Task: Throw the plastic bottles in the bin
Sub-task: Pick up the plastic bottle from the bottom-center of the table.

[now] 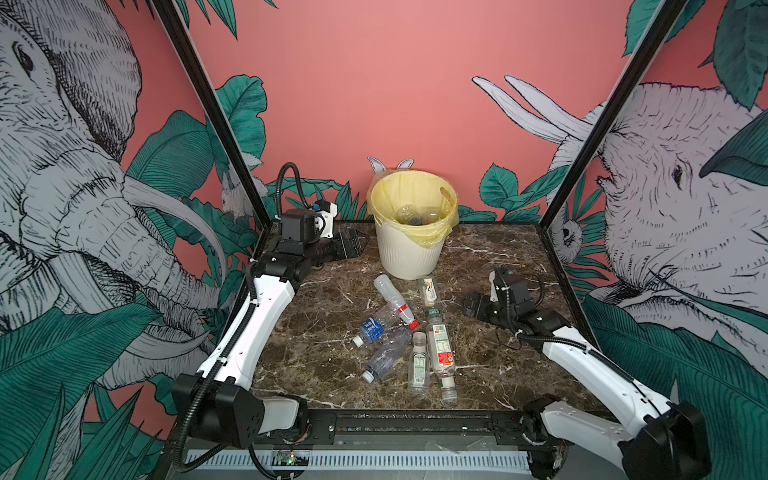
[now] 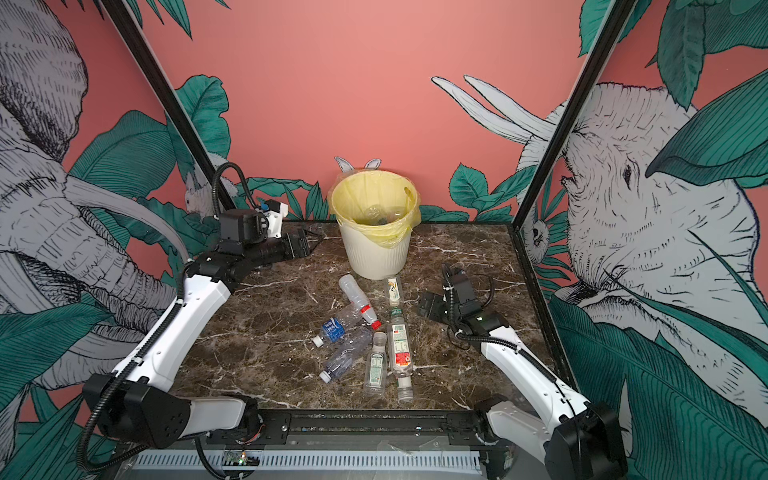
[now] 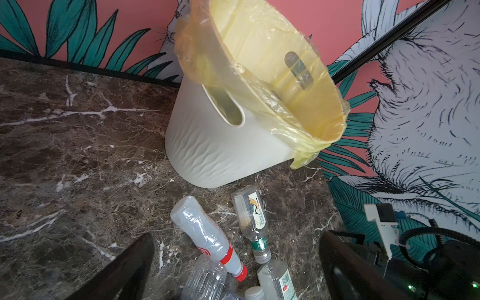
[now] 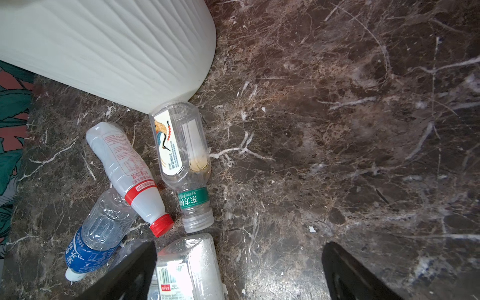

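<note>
A: The right gripper (image 1: 471, 306)?
B: Jaws wide, empty, low over the table (image 1: 316, 357). The crane-label bottle (image 4: 181, 155) lies just to its left, base at the foot of the bin (image 1: 409, 253), cap pointing back at the robot; other plastic bottles (image 1: 439, 345) cluster nearer.
A: Which arm?
B: Right, I'd say: it stretches forward, wrist turned inward. The left gripper (image 1: 353, 243), also wide, hangs beside the bin.

"东方" on green neck band (image 4: 193, 198) of crane-label bottle (image 4: 179, 145), rest unreadable
</note>
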